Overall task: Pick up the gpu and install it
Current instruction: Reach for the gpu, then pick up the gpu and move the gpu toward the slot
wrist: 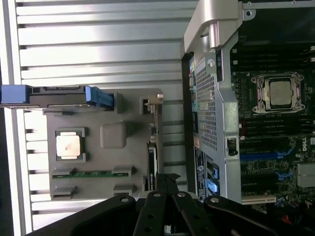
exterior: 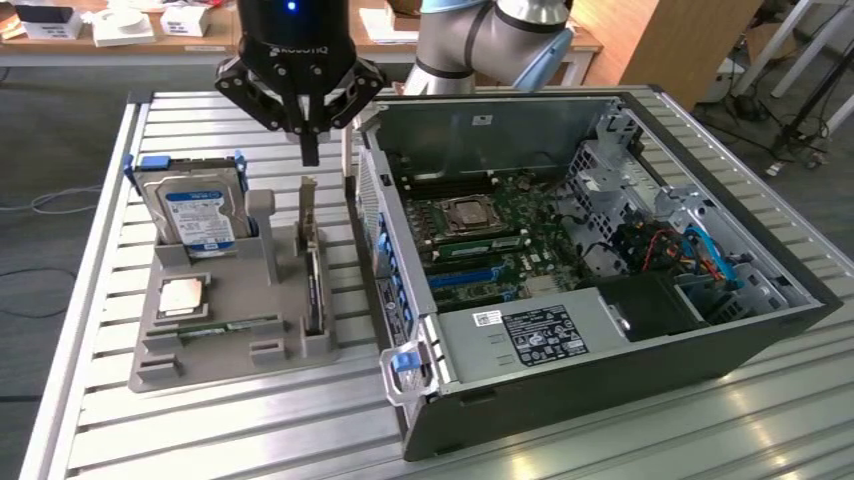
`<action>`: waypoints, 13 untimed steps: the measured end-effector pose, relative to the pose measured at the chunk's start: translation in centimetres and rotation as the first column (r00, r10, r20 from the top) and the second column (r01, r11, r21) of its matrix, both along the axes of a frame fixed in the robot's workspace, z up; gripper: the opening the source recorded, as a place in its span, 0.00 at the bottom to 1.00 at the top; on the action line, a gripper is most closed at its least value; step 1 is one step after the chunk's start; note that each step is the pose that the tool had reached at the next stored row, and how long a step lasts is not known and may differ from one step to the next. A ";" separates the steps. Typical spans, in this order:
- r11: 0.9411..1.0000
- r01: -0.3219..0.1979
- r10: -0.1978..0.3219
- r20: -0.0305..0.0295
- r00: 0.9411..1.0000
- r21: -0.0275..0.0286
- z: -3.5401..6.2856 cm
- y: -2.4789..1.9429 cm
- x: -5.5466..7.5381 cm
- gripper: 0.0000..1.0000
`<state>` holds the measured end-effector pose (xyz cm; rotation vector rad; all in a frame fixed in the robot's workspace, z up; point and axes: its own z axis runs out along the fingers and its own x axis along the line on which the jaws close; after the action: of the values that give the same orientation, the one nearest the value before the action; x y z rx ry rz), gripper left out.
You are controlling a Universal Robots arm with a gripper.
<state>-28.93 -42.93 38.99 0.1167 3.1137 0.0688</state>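
A slatted metal table [exterior: 200,430] carries a grey holder [exterior: 234,300] beside an open computer case [exterior: 587,390].

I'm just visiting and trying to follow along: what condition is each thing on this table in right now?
Gripper: jaws shut, holding nothing, above the graphics card.
Graphics card: standing on edge in the gray holder, not yet picked up.
Hard drive: upright in the holder.
Processor chip: lying flat in the holder.
Memory stick: standing on its long edge in the holder.
Computer case: on its side, open.

The hand [exterior: 310,152] is black, the holder [exterior: 227,300] grey, the motherboard [exterior: 531,215] green, the table [exterior: 214,430] ribbed silver.
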 end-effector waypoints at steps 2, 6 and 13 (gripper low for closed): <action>1.000 0.000 0.000 0.000 1.000 0.000 0.00 -0.31 0.0 0.11; 1.000 0.000 0.000 0.000 1.000 0.000 0.00 -0.38 0.0 0.11; 1.000 0.000 0.000 0.000 1.000 0.000 0.00 -0.38 0.0 0.11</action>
<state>-28.95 -43.31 38.99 0.1166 3.1137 0.0689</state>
